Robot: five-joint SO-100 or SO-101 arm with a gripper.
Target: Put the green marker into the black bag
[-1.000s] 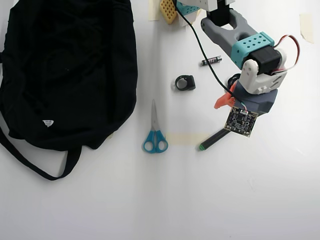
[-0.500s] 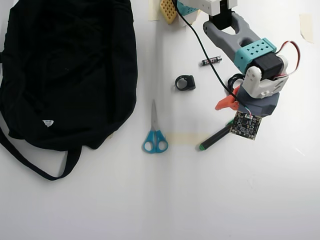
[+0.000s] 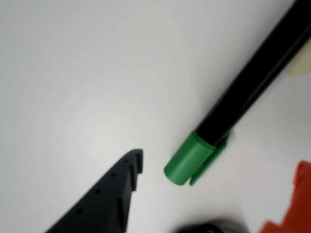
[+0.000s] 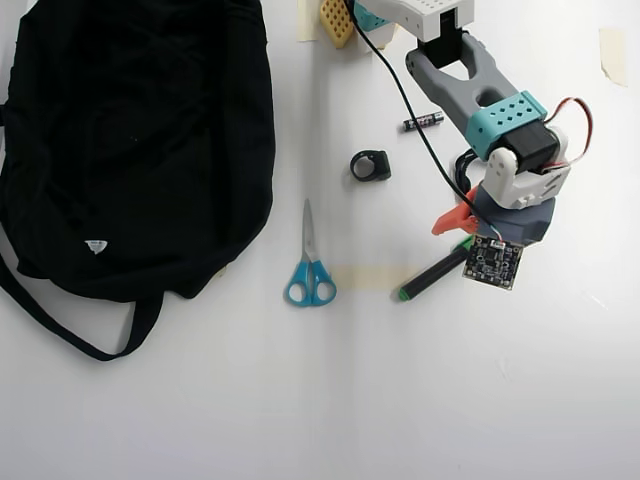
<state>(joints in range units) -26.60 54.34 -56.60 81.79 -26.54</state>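
The green marker (image 4: 435, 272) lies slanted on the white table, its small green end at lower left and its capped end under my wrist. In the wrist view its black barrel runs from the upper right down to the bright green cap (image 3: 193, 159). My gripper (image 3: 221, 162) is open and low over the cap, with the dark finger (image 3: 107, 199) to the cap's left and the orange finger (image 3: 291, 204) to its right, neither touching it. From overhead the gripper (image 4: 468, 240) shows its orange finger and its dark one. The black bag (image 4: 140, 140) fills the table's left side, far from the gripper.
Blue-handled scissors (image 4: 310, 262) lie between bag and marker. A small black ring-shaped object (image 4: 370, 165) and a black battery (image 4: 422, 121) sit above the marker. Beige tape (image 4: 365, 277) marks the table by the marker's end. The bag's strap (image 4: 60, 320) loops at lower left.
My wrist has swung a little down in the overhead view, closing over the marker's capped end. The marker, scissors and bag have not moved.
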